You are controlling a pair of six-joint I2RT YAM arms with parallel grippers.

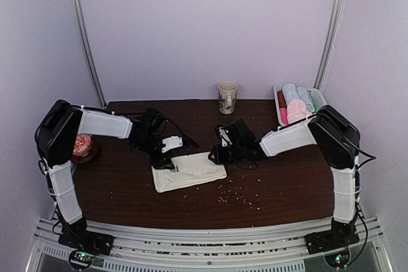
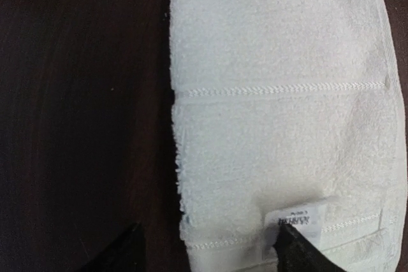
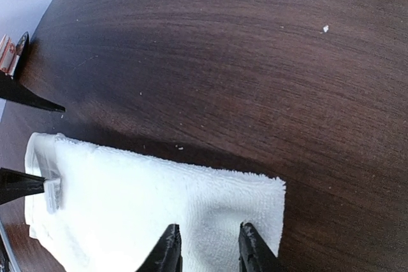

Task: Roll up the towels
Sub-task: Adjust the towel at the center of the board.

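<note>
With jaws apart, my left gripper (image 2: 209,229) straddles the cream towel (image 2: 280,93) at its left short edge, long axis running side to side, while my right gripper (image 3: 209,227), also parted, hovers at its opposite end.

Pale lilac walls (image 1: 204,30) across upper frame, plain, soft even light. Two bare metal poles (image 1: 83,36) upright at upper left and upper right. Dark wood-grain worktop (image 1: 127,189) mid-frame, pale crumbs (image 1: 236,192) scattered lower centre-right. Ribbed aluminium rail (image 1: 210,246) along bottom edge.
</note>
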